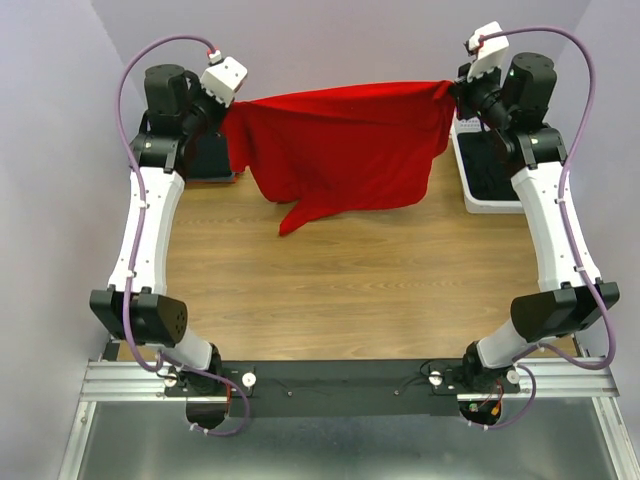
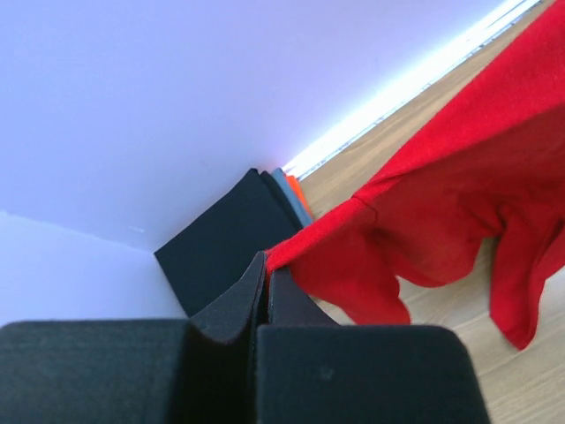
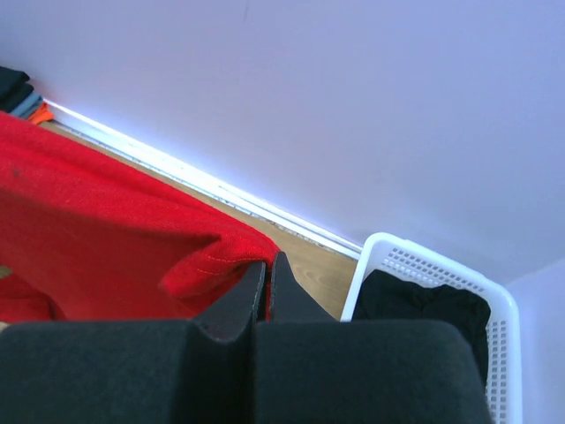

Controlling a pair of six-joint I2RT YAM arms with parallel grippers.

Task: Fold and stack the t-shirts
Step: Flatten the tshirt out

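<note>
A bright red t-shirt [image 1: 340,150] hangs stretched in the air above the far half of the table, one tail drooping to the wood. My left gripper [image 1: 226,112] is shut on its left top corner [image 2: 291,247]. At the opposite top corner [image 3: 238,252], my right gripper [image 1: 455,92] is shut on the cloth. Both pairs of black fingers [image 2: 252,291] [image 3: 256,296] are pressed together on the red fabric. Black t-shirts [image 3: 424,305] lie in the white basket [image 1: 478,195] at the far right. A folded black t-shirt [image 2: 234,243] tops a stack at the far left.
The folded stack [image 1: 210,160] sits by the left wall behind my left arm, with grey and orange layers under the black one. The purple back wall rises close behind the hanging shirt. Bare wood table [image 1: 350,290] spreads in front of it.
</note>
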